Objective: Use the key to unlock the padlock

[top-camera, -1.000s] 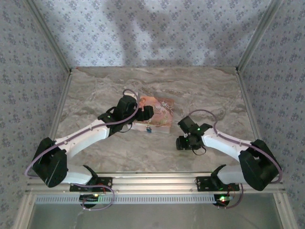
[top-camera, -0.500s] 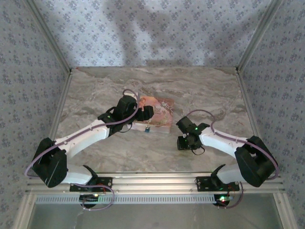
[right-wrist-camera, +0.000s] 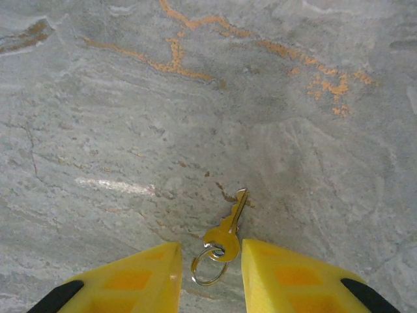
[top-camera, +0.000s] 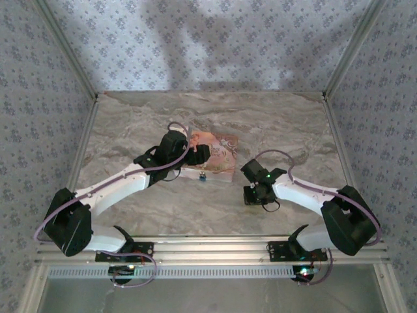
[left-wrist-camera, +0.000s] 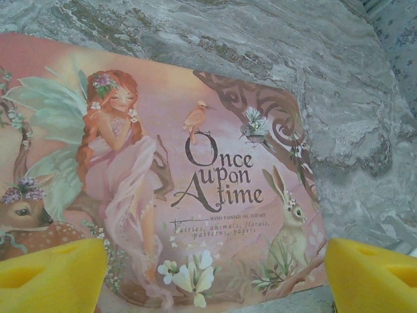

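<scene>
left arm reaches in from the near-left over the grey marbled stone tabletop (top-camera: 130, 124). left claw (top-camera: 197, 154) hangs over the left part of a flat pink-orange illustrated cardboard box (top-camera: 220, 151) lying near the middle of the tabletop. in the left wrist view the left claw (left-wrist-camera: 215, 280) is released. its yellow fingertips (left-wrist-camera: 52, 274) are spread wide to the two bottom corners, with nothing between them but the box top (left-wrist-camera: 195, 130), printed with a fairy, a deer, a rabbit and "once upon a time".

tiny blue-bodied padlock with a silvery metal shackle (top-camera: 202, 175) hangs on the front face of the box, on the near side of the left claw, and neither claw touches it. it's too small to tell if the shackle is shut.

further right, well apart from the padlock, right claw (top-camera: 253, 194) points down at bare tabletop. in the right wrist view a small brass-coloured key on a silvery split ring (right-wrist-camera: 225, 231) lies flat on the tabletop (right-wrist-camera: 98, 98), blade pointing away from the claw. right claw (right-wrist-camera: 210, 261) is released, one yellow finger close on each side of the key's head and ring. a narrow gap shows on each side, so it isn't pinching the key.
</scene>
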{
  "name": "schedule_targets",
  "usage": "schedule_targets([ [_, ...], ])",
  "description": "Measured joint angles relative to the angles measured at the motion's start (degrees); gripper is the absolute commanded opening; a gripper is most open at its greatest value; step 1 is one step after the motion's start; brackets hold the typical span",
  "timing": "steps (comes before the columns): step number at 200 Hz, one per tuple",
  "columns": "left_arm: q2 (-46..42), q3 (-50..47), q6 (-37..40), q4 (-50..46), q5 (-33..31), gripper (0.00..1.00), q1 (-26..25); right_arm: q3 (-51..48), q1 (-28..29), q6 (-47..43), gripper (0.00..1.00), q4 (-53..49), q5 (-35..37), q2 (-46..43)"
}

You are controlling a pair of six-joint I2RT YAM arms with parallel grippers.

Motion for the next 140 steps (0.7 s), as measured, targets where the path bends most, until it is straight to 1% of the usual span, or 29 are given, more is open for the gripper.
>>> schedule_targets([
  [96, 0.0, 1.2, 0.0, -0.4, 0.0, 0.87, 0.0, -0.3, 0.0, 0.2, 0.32, -0.1, 0.9, 0.7],
  [140, 0.0, 1.5, 0.0, -0.5, 0.0, 0.87, 0.0, -0.4, 0.0, 0.3, 0.21, -0.5, 1.9, 0.7],
])
